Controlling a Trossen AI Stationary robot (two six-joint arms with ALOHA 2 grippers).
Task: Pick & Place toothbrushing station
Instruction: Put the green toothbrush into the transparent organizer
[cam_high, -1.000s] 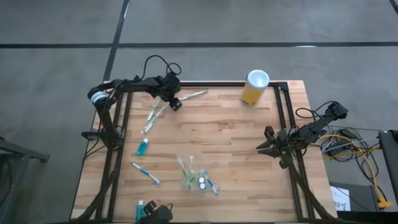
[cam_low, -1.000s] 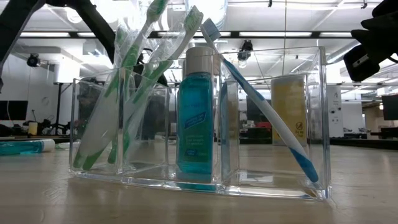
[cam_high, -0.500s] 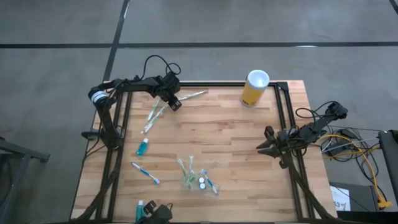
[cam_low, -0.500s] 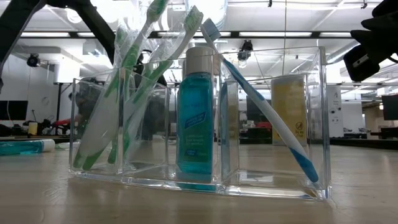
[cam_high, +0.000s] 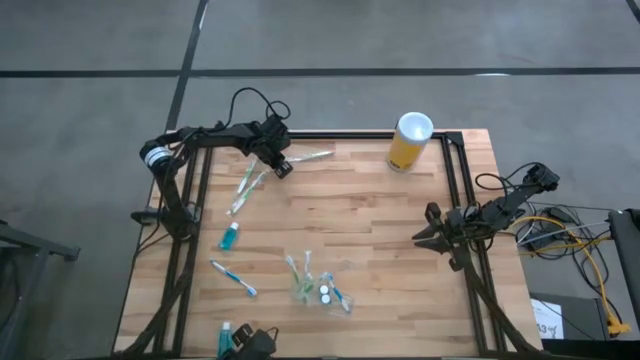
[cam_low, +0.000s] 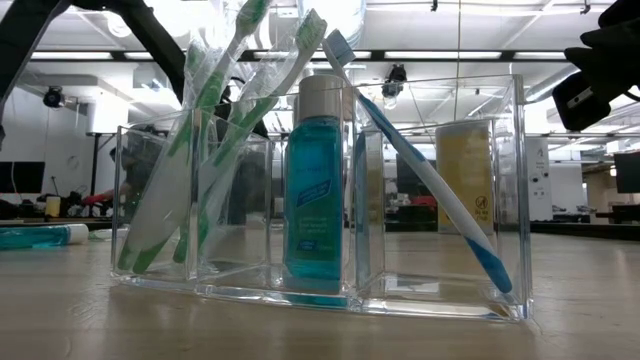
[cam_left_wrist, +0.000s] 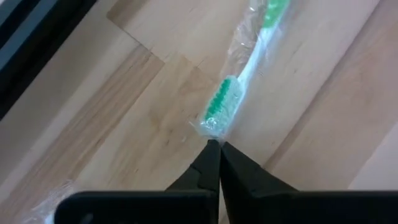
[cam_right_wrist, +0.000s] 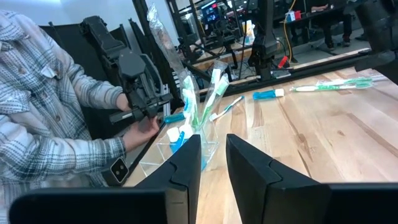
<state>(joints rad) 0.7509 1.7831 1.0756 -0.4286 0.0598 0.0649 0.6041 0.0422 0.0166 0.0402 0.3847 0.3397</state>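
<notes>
Toothbrushing station (cam_high: 318, 288): clear compartmented holder near table's 6 o'clock edge, green-white brushes, teal tube (cam_low: 312, 190), blue-white brush (cam_low: 430, 180) inside. Left gripper (cam_high: 280, 166) at 11 o'clock, fingers pinched shut on wrapper tip of green toothbrush (cam_left_wrist: 233, 99); seen only from left wrist. Right gripper (cam_high: 421, 236) idle at 3 o'clock, fingers slightly parted, empty.

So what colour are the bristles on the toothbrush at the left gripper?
Green, on a white toothbrush; clearest in the left wrist view.
</notes>
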